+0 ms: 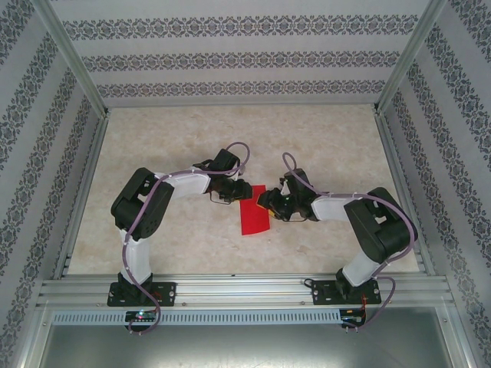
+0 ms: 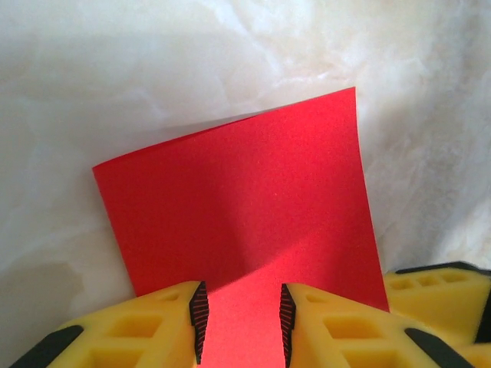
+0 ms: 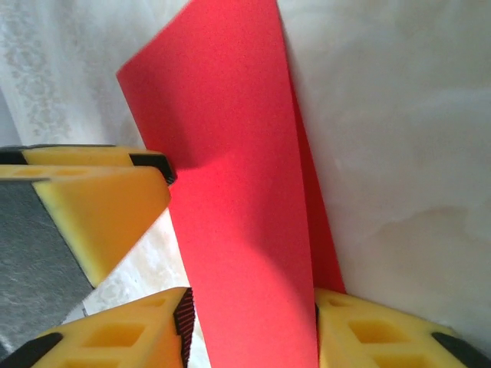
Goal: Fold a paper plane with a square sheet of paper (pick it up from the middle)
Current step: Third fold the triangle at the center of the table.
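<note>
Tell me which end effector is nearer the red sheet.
Neither, it's a tie: the left end effector has the red sheet between its fingers at the sheet's left edge; the right end effector does likewise from the opposite side.

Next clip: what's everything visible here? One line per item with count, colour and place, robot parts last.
sheet of paper: one, bright red, mid-table between the grippers, partly lifted and bowed
table: one, pale marbled beige, beneath everything
walls: three, white with grey patterned bands, around the table
frame rails: several, silver metal, near edge and corners
left arm: one, white and black, near-left
right arm: one, white and black, near-right
left gripper: one, yellow fingers, jaws apart, paper in the gap
right gripper: one, yellow fingers, jaws apart, paper in the gap
</note>
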